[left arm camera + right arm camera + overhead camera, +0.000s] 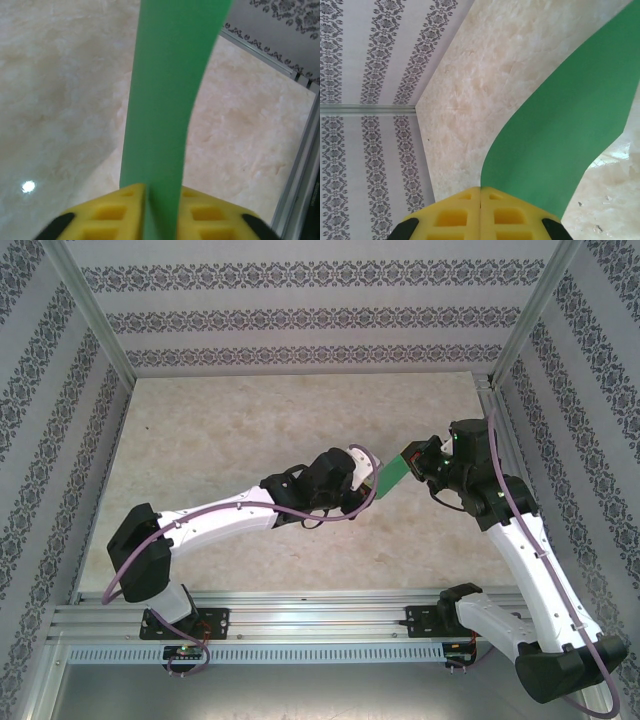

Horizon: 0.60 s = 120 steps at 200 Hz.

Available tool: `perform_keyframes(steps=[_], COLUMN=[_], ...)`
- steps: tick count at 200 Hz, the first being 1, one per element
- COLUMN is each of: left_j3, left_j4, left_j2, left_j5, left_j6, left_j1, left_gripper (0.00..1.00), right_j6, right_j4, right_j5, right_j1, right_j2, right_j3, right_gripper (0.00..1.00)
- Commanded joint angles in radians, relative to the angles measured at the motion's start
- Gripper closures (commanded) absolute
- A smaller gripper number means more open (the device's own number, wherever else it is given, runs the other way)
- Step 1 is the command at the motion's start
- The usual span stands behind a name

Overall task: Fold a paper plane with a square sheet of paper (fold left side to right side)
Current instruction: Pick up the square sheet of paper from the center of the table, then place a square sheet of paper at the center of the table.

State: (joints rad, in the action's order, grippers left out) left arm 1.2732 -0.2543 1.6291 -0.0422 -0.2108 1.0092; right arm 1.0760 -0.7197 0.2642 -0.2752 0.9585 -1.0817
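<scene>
Paper (392, 477) is up off the table (250, 410), strung between the two arms near mid-table. In the top view its long axis runs diagonally, nearer end at the left gripper (371, 487), farther end at the right gripper (416, 459). From above it reads as a narrow strip, not a full square.

Left jaws are nearly closed and closing around the paper's end. In the left wrist view the strip (170, 100) comes straight out from between the yellow fingers (120, 212) and runs away from the camera, leaning slightly right toward the top.

Right jaws are pressed fully together with the seam closed, gripping the other end. In the right wrist view the paper (570, 125) leaves the fingertips (515, 215) and sweeps up to the right in a broad curve, flat face to the camera.

Material: thin, matte, plain bright green, with clean edges. The surface is bowed rather than flat. The fingers are yellow blocks with square pockets, black behind.

Surroundings: the table top is glossy beige and marble-like, with a glare spot (28, 187). Walls (300, 310) carry grey floral stripes. There are aluminium posts (88, 310) at the corners, and a slotted rail (300, 615) along the near edge holds both bases. In the top view the two wrists crowd the paper from both ends.
</scene>
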Motion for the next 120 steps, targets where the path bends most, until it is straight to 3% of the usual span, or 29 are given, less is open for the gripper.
perform_keyframes(steps=[1,5,32,43,76,95,120], left_j3=[0.031,0.032,0.023,0.021,-0.055,-0.134,-0.273], left_j4=[0.023,0.021,0.006,-0.014,-0.046,-0.044,-0.017], left_j2=[-0.004,-0.008,-0.055,-0.084,-0.209,-0.265,-0.309], left_j5=[-0.001,0.0,-0.007,-0.013,-0.111,-0.21,-0.289], left_j6=[-0.015,-0.021,-0.066,-0.092,-0.253,-0.361,-0.46], left_j1=[0.009,0.009,0.005,-0.003,-0.1,-0.186,-0.283], left_gripper=[0.96,1.0,1.0,1.0,1.0,1.0,1.0], right_j6=[-0.016,-0.022,-0.095,-0.148,-0.351,-0.401,-0.425], right_j4=[0.016,0.012,0.004,-0.015,-0.078,-0.038,-0.019], right_j5=[0.012,0.012,0.026,0.032,-0.035,0.023,0.121], right_j1=[-0.011,-0.011,-0.001,0.016,0.083,0.112,0.113], right_j2=[-0.006,-0.005,0.006,0.005,-0.084,-0.144,-0.153], right_j3=[-0.003,-0.008,-0.05,-0.077,-0.126,-0.066,0.046], right_gripper=[1.0,1.0,1.0,0.79,0.39,0.29,0.24])
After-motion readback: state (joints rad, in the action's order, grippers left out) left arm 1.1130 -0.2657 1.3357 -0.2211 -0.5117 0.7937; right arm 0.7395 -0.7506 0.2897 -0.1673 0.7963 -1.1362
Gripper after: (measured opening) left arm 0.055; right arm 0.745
